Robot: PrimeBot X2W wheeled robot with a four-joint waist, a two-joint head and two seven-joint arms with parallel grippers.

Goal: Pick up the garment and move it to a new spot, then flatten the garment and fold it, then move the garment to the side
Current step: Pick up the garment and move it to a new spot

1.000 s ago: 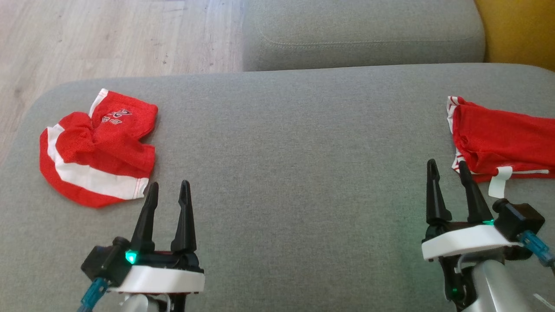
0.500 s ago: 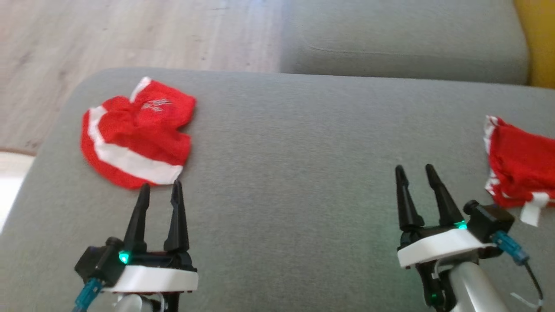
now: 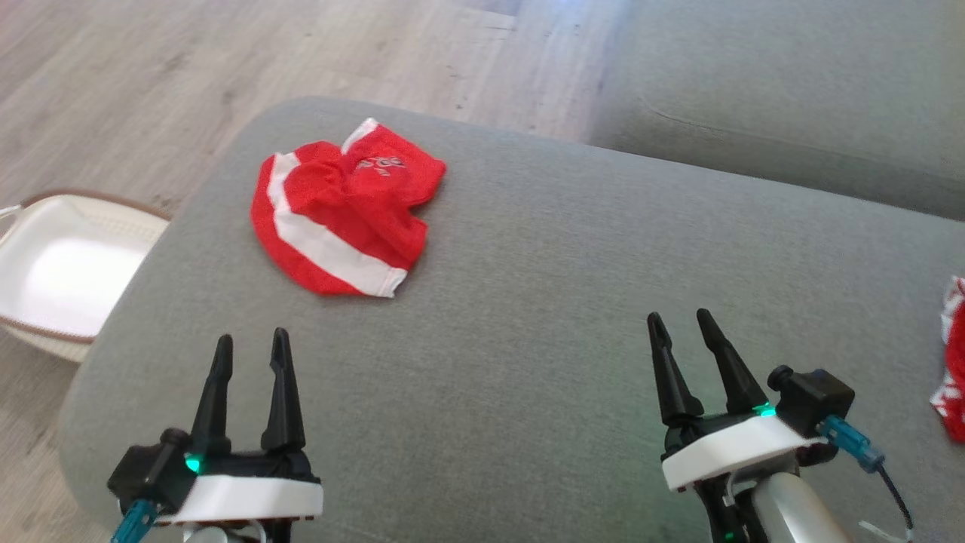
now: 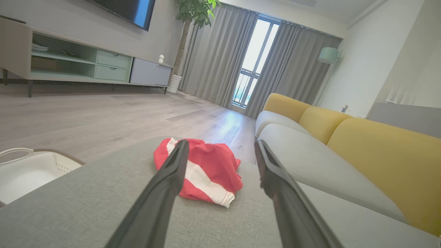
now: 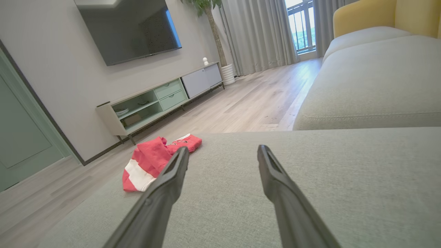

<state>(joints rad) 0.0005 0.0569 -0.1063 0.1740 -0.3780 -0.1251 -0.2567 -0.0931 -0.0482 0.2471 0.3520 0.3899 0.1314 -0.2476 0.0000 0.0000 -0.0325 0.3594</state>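
A crumpled red garment (image 3: 343, 215) with a white stripe lies near the far left end of the grey ottoman (image 3: 528, 302). It also lies ahead of the fingers in the left wrist view (image 4: 206, 172) and off to the left in the right wrist view (image 5: 155, 160). My left gripper (image 3: 251, 341) hovers open over the ottoman, nearer than the garment and apart from it. My right gripper (image 3: 678, 320) is open over the bare cushion at the right. Nothing sits between either pair of fingers.
A second red and white cloth (image 3: 951, 354) pokes in at the right edge. A white basket (image 3: 60, 271) stands on the wooden floor left of the ottoman. A grey sofa seat (image 3: 791, 98) lies beyond, with yellow backrests (image 4: 379, 144).
The head camera has swung left, so the whole picture shifted right: the garment now sits nearer the middle, the basket came into view, and the right cloth slid to the edge. Both grippers stay open.
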